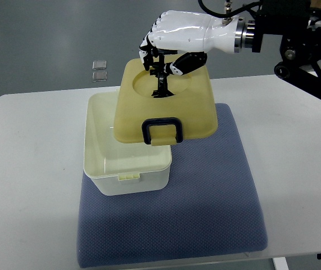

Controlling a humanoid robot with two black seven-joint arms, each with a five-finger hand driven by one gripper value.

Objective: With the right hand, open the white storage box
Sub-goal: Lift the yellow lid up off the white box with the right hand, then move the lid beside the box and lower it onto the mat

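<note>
The yellowish lid [166,104], pinched at its central black handle by the curled fingers of the right hand [163,59], is held tilted above the white storage box [127,163] on the blue mat [205,214], and could be dropped if that thin grip slips.

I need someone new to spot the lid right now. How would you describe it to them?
Find the blue mat on the white table; the open white storage box sits at its left edge. The lid is the yellowish slab above it, tilted, gripped by the right hand. Its black latch loop marks it out.
</note>
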